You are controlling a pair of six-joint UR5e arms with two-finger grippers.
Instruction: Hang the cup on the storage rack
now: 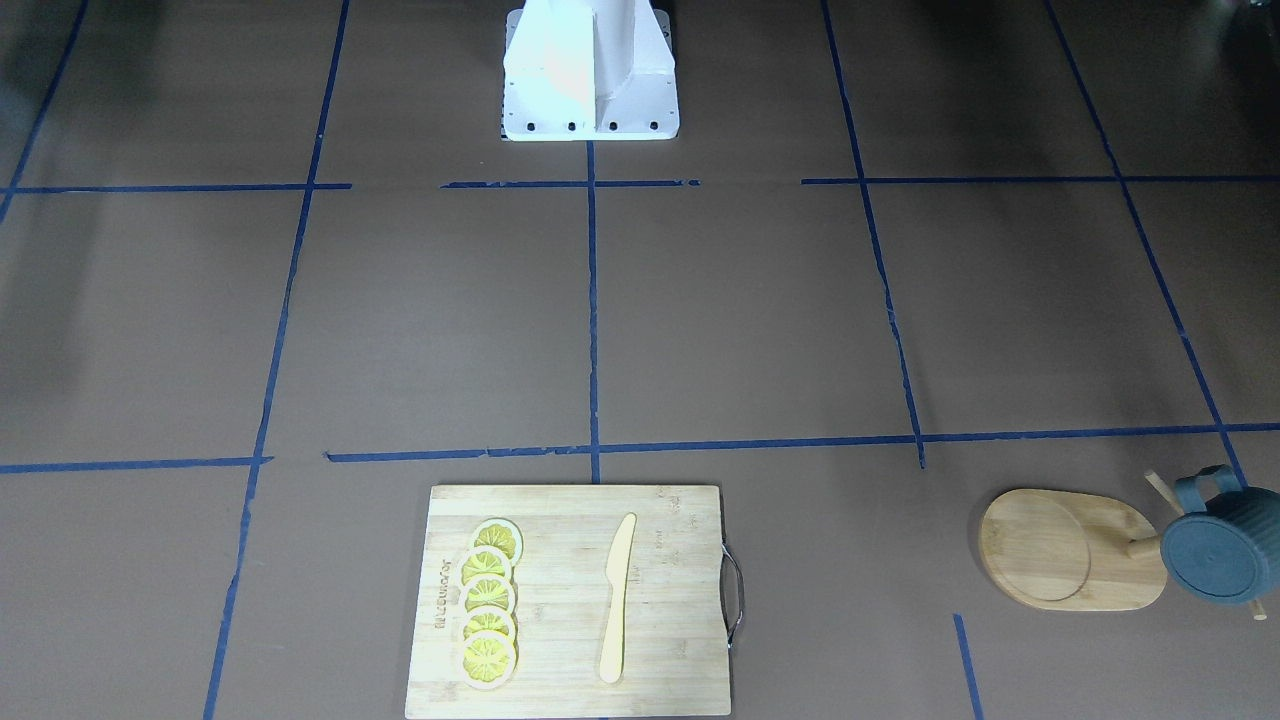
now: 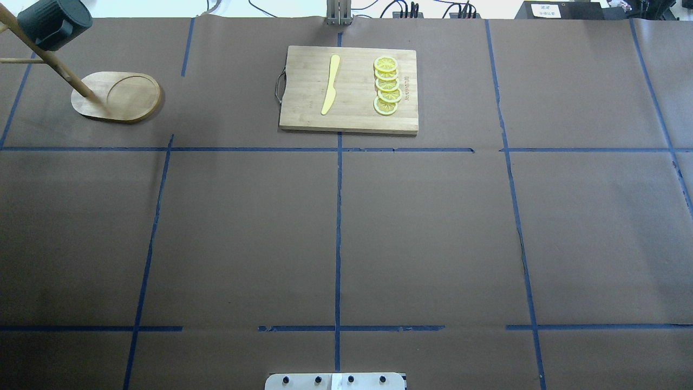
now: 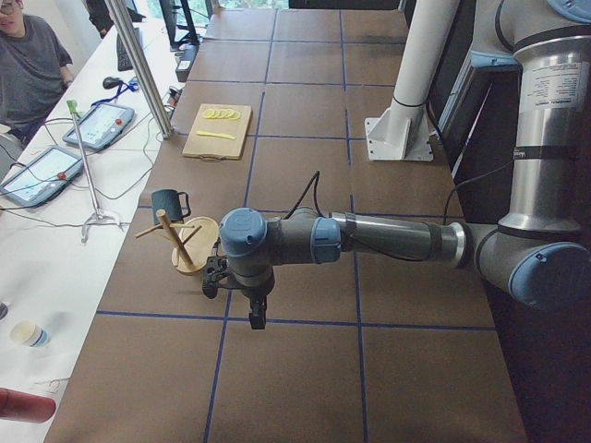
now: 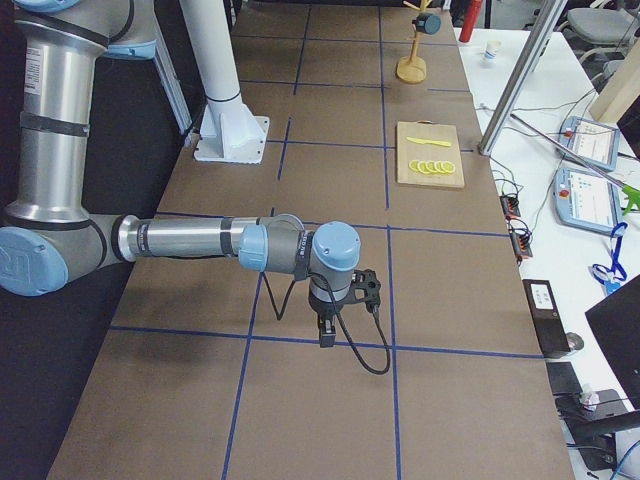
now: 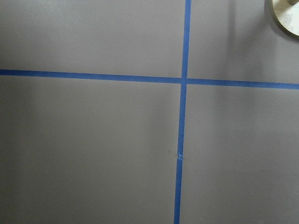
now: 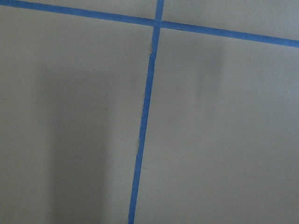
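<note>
The dark teal cup (image 1: pixel 1222 550) hangs by its loop handle on a peg of the bamboo storage rack (image 1: pixel 1050 550) at the table's far left corner. Both also show in the overhead view, the cup (image 2: pixel 51 21) above the rack's oval base (image 2: pixel 124 97). In the exterior left view my left gripper (image 3: pixel 256 318) hangs over bare table, a little way from the rack (image 3: pixel 189 249) and the cup (image 3: pixel 168 203). In the exterior right view my right gripper (image 4: pixel 325 335) hangs over bare table, far from the cup (image 4: pixel 428 22). I cannot tell whether either gripper is open or shut.
A bamboo cutting board (image 1: pixel 670 600) with a metal handle lies at the far middle of the table, bearing a yellow knife (image 1: pixel 618 598) and several lemon slices (image 1: pixel 488 605). The white robot base (image 1: pixel 590 70) stands at the near edge. An edge of the rack's base (image 5: pixel 287 18) shows in the left wrist view.
</note>
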